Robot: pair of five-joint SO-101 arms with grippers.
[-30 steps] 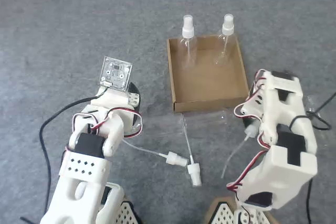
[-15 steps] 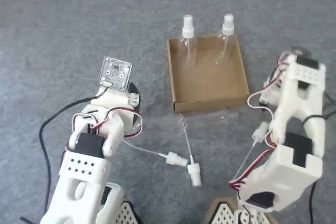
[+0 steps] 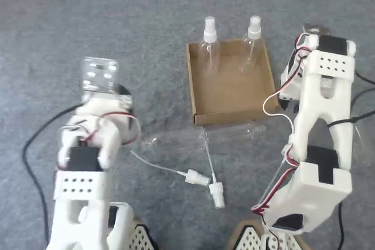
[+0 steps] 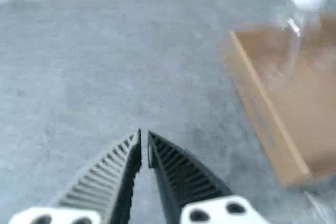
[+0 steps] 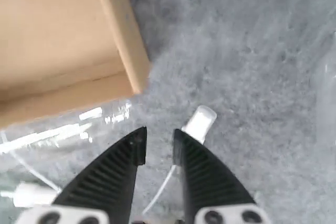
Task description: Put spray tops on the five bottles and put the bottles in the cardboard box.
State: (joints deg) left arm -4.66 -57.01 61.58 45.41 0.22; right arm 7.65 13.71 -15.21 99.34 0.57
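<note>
Two capped bottles [image 3: 210, 51] stand in the cardboard box [image 3: 231, 95]. Right jaws, slightly apart, do not straddle the spray top [image 5: 199, 121]; left jaws, together, seem empty.

**Grey ground, brown box, white and black arms**

The table surface [image 3: 70, 33] is covered in mottled grey, flecked lighter and darker throughout. The cardboard box [image 3: 234, 117] is coloured a plain mid-brown, with its walls shaded slightly darker. The standing bottles [image 3: 210, 57] are seen as clear, and each is capped in white. The lying bottles [image 3: 234, 130] are also clear and are marked out by pale glints alone. The loose spray tops [image 3: 197, 177] are white, with thin translucent tubes. Both arms [image 3: 319, 139] are shelled in white and dotted with rows of small dark holes. Black motor blocks [image 3: 321, 159] and red, white and black wires [image 3: 280, 95] are carried on them. The left gripper [image 4: 144, 140] and right gripper [image 5: 159, 140] are black, and their inner faces are ridged.
</note>
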